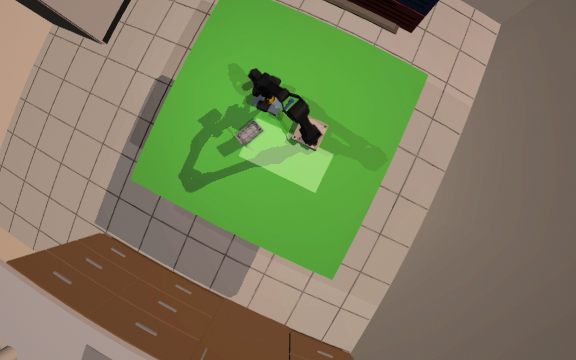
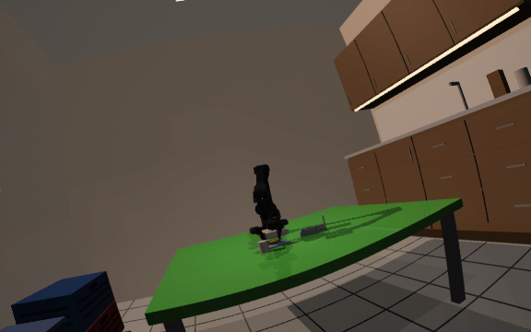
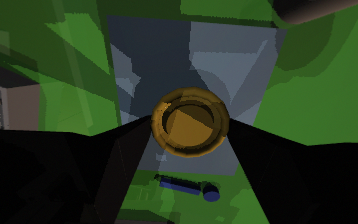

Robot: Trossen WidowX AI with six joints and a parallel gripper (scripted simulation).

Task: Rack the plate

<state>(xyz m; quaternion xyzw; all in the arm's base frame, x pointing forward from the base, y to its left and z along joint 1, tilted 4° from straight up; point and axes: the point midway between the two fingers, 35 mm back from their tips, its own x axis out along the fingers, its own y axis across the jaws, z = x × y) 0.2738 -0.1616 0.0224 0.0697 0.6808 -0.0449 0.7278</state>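
The plate (image 1: 271, 100) (image 2: 273, 241) (image 3: 190, 125) is small, round and yellow-orange with a raised rim. It lies flat over a blue-grey square (image 3: 235, 62). My gripper (image 3: 188, 121) points down over it, with one finger against the rim at each side in the wrist view. It looks shut on the plate across its width; the lower part of the contact is hidden. The dish rack (image 1: 249, 132) (image 2: 312, 231) (image 3: 22, 106) is grey with rows of slots. It stands apart from the plate, at the left edge of the wrist view.
A pinkish cylinder (image 2: 264, 246) (image 3: 312, 9) stands close beside the blue-grey square. A small blue object (image 1: 289, 104) (image 3: 180, 186) lies on its other side, towards the arm's pinkish base plate (image 1: 322, 129). All are on the green table (image 1: 348, 210) (image 2: 229, 277).
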